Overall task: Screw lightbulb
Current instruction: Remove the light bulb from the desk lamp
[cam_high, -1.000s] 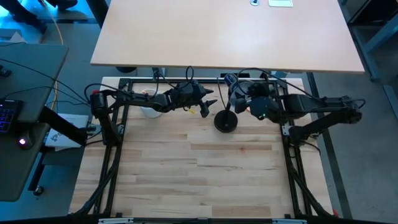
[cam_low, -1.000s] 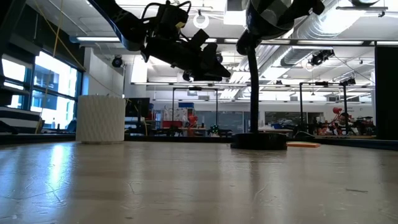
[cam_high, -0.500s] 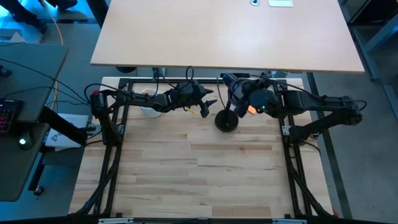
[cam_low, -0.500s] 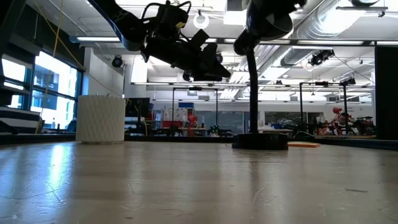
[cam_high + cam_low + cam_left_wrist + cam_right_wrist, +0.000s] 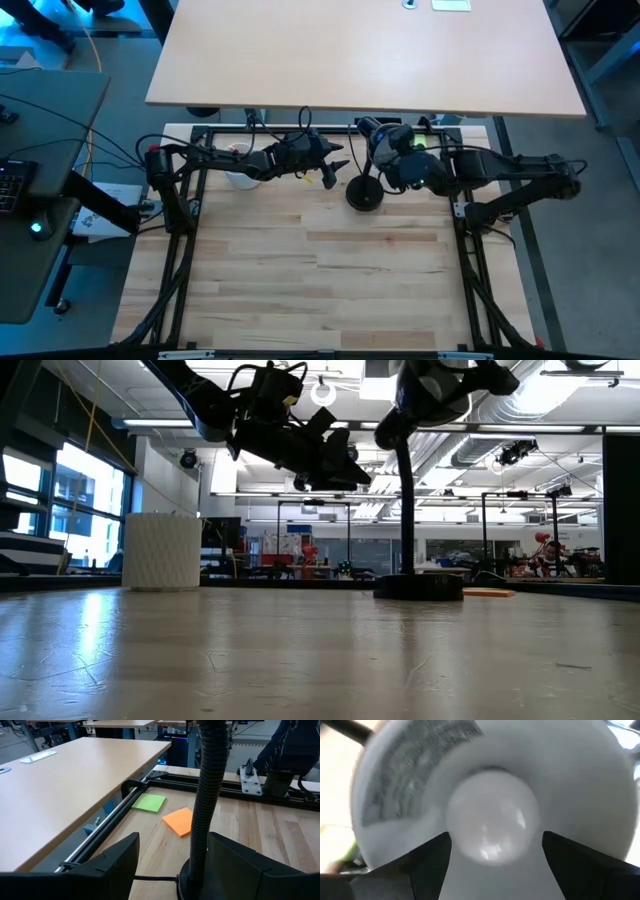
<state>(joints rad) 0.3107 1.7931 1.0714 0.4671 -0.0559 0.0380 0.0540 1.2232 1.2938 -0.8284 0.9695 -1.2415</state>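
Here the right end effector [image 5: 492, 865] stands spread wide, its two dark fingers [image 5: 427, 865] flanking the lightbulb [image 5: 492, 817] without clearly touching it, so nothing is gripped. The lightbulb sits in the middle of the white inside of the lamp shade [image 5: 580, 785], its rounded frosted end facing the right wrist camera. In the high view the right end effector [image 5: 400, 160] is at the lamp head near the far edge of the desk [image 5: 320, 290], just right of the round black lamp base [image 5: 363, 195].

The left end effector [image 5: 335, 165] hovers above the desk, left of the lamp base and apart from it, with its fingers [image 5: 115, 860] parted and empty. Through the left wrist view the ribbed black lamp neck [image 5: 206, 795] rises between those fingers but farther off, not touched by them.

Beyond the neck an orange sticky note [image 5: 181, 821] and a green sticky note [image 5: 149, 802] lie flat on the desk, near each other, the green one nearer the black frame rail [image 5: 120, 812]. At the far left of the desk stands a white ribbed cup [image 5: 161, 550], upright.
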